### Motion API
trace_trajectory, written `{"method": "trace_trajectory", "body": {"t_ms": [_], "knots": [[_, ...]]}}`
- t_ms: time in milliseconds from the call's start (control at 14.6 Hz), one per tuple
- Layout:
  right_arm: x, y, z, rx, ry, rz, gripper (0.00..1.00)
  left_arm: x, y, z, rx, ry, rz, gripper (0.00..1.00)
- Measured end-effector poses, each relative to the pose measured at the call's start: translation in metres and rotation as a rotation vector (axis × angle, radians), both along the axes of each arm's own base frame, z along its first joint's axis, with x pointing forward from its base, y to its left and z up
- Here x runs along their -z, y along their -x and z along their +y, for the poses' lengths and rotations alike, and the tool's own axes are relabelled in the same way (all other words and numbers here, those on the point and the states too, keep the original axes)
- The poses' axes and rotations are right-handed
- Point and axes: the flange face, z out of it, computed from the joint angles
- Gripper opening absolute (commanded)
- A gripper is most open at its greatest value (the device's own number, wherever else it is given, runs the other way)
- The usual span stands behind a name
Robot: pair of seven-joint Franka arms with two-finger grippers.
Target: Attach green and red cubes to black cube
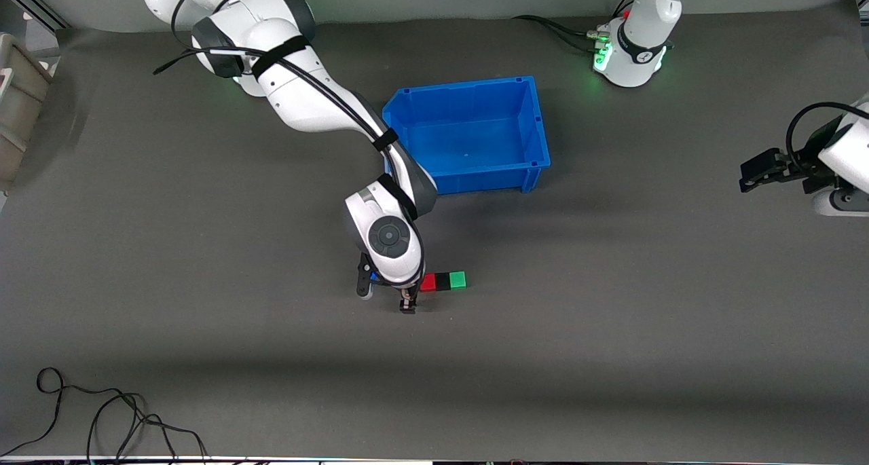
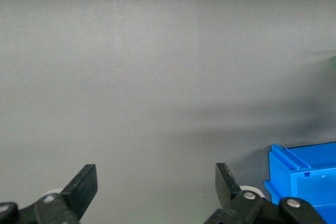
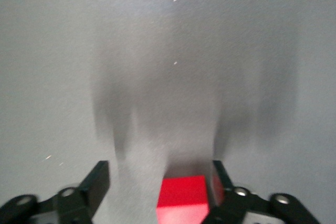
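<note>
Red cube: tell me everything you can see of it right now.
The red cube is small, plain and matte, resting flat on the grey table. It forms one end of a straight row, against the black cube, with the green cube at the other end. The open right gripper is beside it; in the right wrist view one finger is right against it.

The red cube [image 1: 428, 283], the black cube [image 1: 442, 282] and the green cube [image 1: 458, 280] lie on the worktop in one short straight row, touching side to side, black in the middle. All three are small, matte and equal in size. The red one is at the right arm's end of the row. The row is nearer to the front camera than the blue bin [image 1: 534, 122].
</note>
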Motion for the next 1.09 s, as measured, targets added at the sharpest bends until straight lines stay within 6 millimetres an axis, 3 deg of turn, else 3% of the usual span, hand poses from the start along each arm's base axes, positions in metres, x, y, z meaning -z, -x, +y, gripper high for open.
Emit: {"method": "trace_trajectory", "body": {"t_ms": [68,205,410,547,752,888,1093], "knots": [[-0.009,-0.004,0.000,0.001,-0.008,-0.015,1.00,-0.002,0.001,0.000,0.001,0.000,-0.003,1.00],[-0.046,-0.019,-0.007,-0.006,-0.028,-0.054,1.00,-0.004,0.003,-0.001,0.004,0.000,0.003,1.00],[-0.140,-0.040,-0.051,-0.079,-0.083,-0.008,1.00,-0.002,0.005,-0.007,0.015,0.000,0.011,1.00],[-0.220,-0.050,-0.106,-0.148,-0.153,0.035,1.00,-0.002,0.005,-0.009,0.019,0.000,0.016,1.00],[-0.322,-0.045,-0.215,-0.247,-0.238,0.109,1.00,0.001,0.006,-0.009,0.019,0.000,0.028,1.00],[-0.366,-0.033,-0.286,-0.330,-0.290,0.149,1.00,0.005,0.006,-0.008,0.017,-0.001,0.040,1.00],[-0.404,-0.010,-0.369,-0.487,-0.332,0.177,1.00,0.007,0.007,-0.003,0.008,-0.001,0.050,1.00]]}}
